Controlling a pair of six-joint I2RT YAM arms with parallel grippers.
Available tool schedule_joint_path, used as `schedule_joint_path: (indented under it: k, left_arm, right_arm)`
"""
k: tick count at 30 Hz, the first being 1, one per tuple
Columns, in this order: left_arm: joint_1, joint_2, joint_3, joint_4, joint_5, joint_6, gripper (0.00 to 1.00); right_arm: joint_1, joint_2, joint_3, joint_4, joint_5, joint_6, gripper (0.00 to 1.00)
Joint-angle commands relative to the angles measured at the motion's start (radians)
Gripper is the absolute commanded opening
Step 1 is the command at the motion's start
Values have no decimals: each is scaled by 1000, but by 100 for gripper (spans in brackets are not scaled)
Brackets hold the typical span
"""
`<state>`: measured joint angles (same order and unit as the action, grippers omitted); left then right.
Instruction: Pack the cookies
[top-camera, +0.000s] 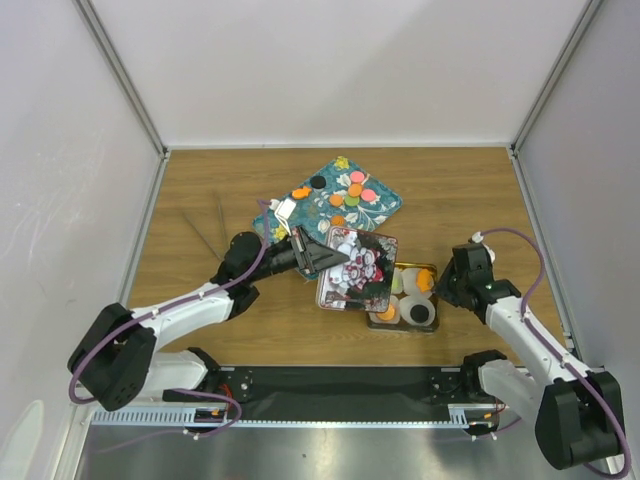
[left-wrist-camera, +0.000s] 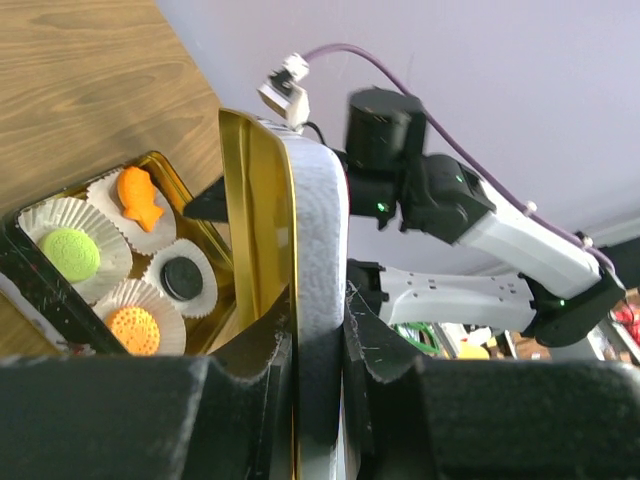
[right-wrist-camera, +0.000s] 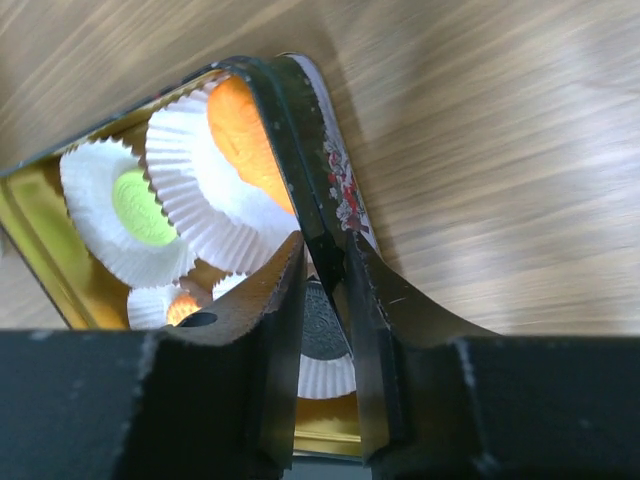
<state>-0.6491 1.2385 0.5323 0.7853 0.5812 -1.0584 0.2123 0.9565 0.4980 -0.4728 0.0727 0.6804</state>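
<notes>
With cookies (left-wrist-camera: 133, 328) seated in paper cups (left-wrist-camera: 45, 215) inside the tin (right-wrist-camera: 338, 190) and others lying on the teal tray (top-camera: 385, 208), steady the tin with the right hand (right-wrist-camera: 325, 300), clamped on its wall, and lower the tilted lid (left-wrist-camera: 255, 230), clamped edgewise in the left hand (left-wrist-camera: 318, 345), squarely onto the rim.

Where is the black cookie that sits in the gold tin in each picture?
Top view: black cookie in the lower right corner of the gold tin.
Left wrist: black cookie at lower left.
Right wrist: black cookie at bottom middle, half hidden between the jaws.
Shared landmark: the gold tin around it.
</notes>
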Motion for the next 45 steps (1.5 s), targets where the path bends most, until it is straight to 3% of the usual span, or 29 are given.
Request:
schedule_joint_path:
  k: [1, 7, 12, 18, 23, 27, 45]
  left_arm:
    - [28, 15, -15, 81, 25, -23, 3]
    - [43, 67, -48, 143, 29, -44, 6]
    - [48, 163, -77, 297, 51, -121, 7]
    - [66, 274, -100, 472, 69, -209, 7]
    - [68, 317, -89, 534, 68, -247, 9]
    - [66, 345, -74, 552, 54, -279, 10]
    - [-24, 522, 54, 562, -73, -396, 21]
  right_arm:
    - [65, -25, 1, 62, 29, 76, 27]
    - [162, 10, 2, 109, 47, 130, 27]
    - [205, 42, 5, 167, 22, 154, 27]
    - [194, 5, 47, 80, 49, 137, 30]
    - [154, -73, 91, 10, 41, 113, 46]
    - [116, -114, 119, -36, 27, 90, 53]
    - [65, -174, 94, 79, -131, -8, 86]
